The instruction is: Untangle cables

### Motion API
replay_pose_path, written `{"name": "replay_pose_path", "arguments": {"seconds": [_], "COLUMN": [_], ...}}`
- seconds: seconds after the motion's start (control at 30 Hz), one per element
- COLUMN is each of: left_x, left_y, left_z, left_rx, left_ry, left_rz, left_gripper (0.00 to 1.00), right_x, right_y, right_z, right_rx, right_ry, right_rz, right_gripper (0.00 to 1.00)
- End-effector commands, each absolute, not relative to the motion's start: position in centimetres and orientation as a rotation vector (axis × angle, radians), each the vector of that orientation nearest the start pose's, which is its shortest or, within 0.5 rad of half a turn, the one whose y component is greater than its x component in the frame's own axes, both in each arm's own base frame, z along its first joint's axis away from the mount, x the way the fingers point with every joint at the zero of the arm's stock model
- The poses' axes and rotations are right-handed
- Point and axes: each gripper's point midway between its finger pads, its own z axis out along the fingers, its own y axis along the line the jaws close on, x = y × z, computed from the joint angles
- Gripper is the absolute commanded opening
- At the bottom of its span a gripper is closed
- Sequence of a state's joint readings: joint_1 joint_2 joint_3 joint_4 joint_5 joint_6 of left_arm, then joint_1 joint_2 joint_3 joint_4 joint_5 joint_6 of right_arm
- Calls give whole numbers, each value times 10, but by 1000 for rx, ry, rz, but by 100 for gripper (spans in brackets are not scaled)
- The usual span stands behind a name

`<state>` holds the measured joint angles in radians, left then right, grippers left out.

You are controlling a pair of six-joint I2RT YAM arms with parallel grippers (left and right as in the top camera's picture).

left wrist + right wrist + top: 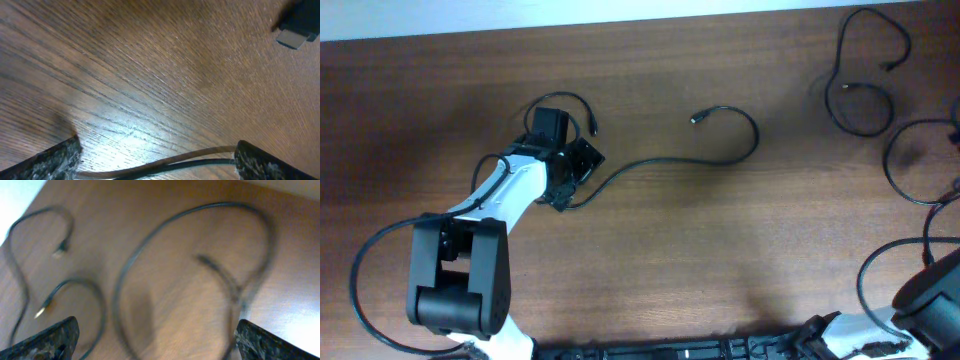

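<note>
Left end effector (157,152): fingers (55,160) apart, low over the counter (150,75). I see the centre cable (660,163) running between them in the left wrist view, not pinched. A silver-tipped plug (297,35) lies further out at the top right of that view.

Overhead, the centre cable starts at the left end effector and runs right in a shallow wave. It then hooks up and back to a free plug end (697,118) near mid-counter. This cable lies alone, well apart from the other two.

Upper-right cable (829,95): loose open loops near the far right corner of the counter, both small plug ends turned inward. Far-right cable (886,160): a wide loop just below it, partly cut off by the frame edge. I cannot tell whether these two cross or only lie beside each other.

Right end effector (157,330): fingers spread wide, holding nothing, above those two cables. The right wrist view is blurred; I make out a large loop (220,204) in the centre and thinner cord to the left of it.
</note>
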<state>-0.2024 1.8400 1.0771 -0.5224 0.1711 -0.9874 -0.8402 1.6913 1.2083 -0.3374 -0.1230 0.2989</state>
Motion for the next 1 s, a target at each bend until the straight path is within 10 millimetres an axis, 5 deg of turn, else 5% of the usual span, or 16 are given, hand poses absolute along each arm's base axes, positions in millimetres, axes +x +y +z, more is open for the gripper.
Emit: {"name": "replay_pose_path", "arguments": {"seconds": [0.0, 0.1, 0.2, 0.33, 0.47, 0.53, 0.63, 0.83, 0.97], "left_x": [344, 386, 412, 431, 456, 466, 479, 499, 508], "left_y": [-106, -112, -115, -119, -127, -125, -134, -124, -122], "left_z": [-11, 49, 98, 116, 132, 126, 106, 52, 25], "left_rx": [-946, -460, -157, -102, 21, 9, 17, -27, -40], "left_ry": [2914, 2803, 2658, 2551, 2416, 2394, 2378, 2394, 2392], "left_rz": [-482, -551, -526, -535, -503, -400, -332, -204, -165], "left_gripper": [99, 99, 99, 99, 90, 86, 85, 84, 66], "right_x": [381, 427, 456, 466, 460, 459, 456, 421, 402], "right_y": [-259, -186, -116, -47, -20, -10, 2, 6, 20], "right_z": [136, 139, 136, 89, 44, 39, 35, 11, -3], "right_rx": [992, 774, 589, 451, 411, 387, 357, 381, 372], "right_ry": [2178, 2244, 2297, 2447, 2571, 2588, 2610, 2742, 2798], "right_rz": [4, 77, 153, 226, 251, 260, 264, 261, 342], "right_gripper": [98, 98, 99, 98, 99, 96, 79, 78, 75]}}
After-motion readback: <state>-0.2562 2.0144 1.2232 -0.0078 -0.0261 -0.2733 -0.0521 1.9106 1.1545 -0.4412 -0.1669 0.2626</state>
